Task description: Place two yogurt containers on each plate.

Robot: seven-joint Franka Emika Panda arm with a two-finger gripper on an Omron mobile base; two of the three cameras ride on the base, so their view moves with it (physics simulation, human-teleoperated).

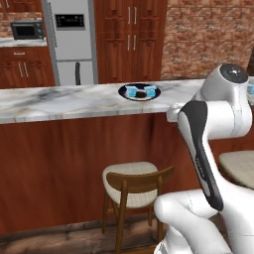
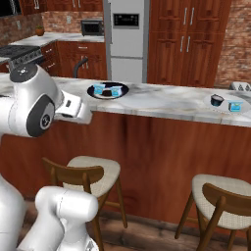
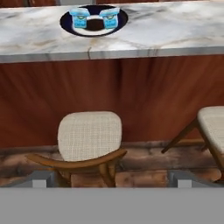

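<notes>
Two tiny light-blue translucent yogurt cups [image 3: 79, 19] [image 3: 110, 19] sit side by side on the dark navy round plate [image 3: 93, 31], upper left of the hand view, on the grey-veined marble desk [image 3: 175, 35]. At the right edge of the right base view, a third blue cup [image 2: 235, 106] and a small black round cup [image 2: 216, 100] rest on the pale grey-white plate [image 2: 223, 109]. The hand [image 3: 109, 179] hangs released and grasping nothing, fingertips [image 3: 41, 178] well above a cream-cushioned wooden stool [image 3: 89, 135].

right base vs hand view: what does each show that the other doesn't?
Right base view alone: the pale plate far along the counter, carrying one yogurt container and a small black cup; also the fridge and stove.
Hand view alone: no extra objects.
Both: the dark plate holding two yogurt containers, the marble counter, and stools.
</notes>
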